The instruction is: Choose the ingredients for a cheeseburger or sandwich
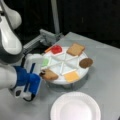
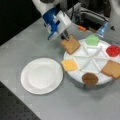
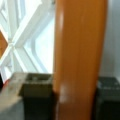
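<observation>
My gripper is shut on a brown toast square at the edge of the white divided tray. The wrist view shows that toast edge-on between the two dark fingers. In their tray compartments lie a second toast square, a red tomato disc, green lettuce, a yellow cheese square and a dark round patty. No stacked cheeseburger or sandwich is in view.
A white paper plate lies on the grey table beside the tray, close to the cheese compartment. A metal frame with an upright pole stands behind the tray. The table's edge drops into black.
</observation>
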